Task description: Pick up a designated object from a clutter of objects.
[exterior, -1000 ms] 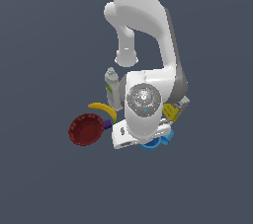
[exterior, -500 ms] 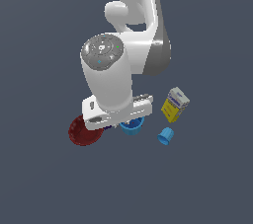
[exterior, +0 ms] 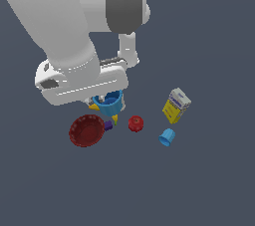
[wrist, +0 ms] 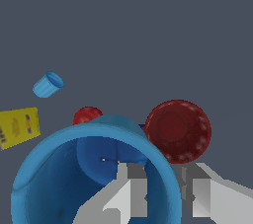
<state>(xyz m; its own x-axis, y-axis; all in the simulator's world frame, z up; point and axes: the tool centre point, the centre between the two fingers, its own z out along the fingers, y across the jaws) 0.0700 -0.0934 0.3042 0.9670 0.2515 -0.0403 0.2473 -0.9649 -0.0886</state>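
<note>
Cup rim pinched, lifted clear of clutter.
Ext. view: wide blue cup (exterior: 110,101) under gripper (exterior: 107,98), above bowl (exterior: 87,130) and apple (exterior: 135,123). Wrist view: fingers (wrist: 129,188) straddling cup wall, one inside, one outside; mouth facing cam.

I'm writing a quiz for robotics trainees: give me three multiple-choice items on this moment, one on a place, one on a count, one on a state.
1. In the exterior view, the yellow-and-white box lies:
A) right of the red apple
B) left of the dark-red bowl

2. Blue cups visible:
A) one
B) two
C) three

3. The tool is:
A) open over nothing
B) shut on the wide bright-blue cup

Key:
1 A: yellow-and-white box lies right of red apple.
2 B: wide bright-blue cup, small light-blue cup.
3 B: tool fingers straddle the cup's rim.
</note>
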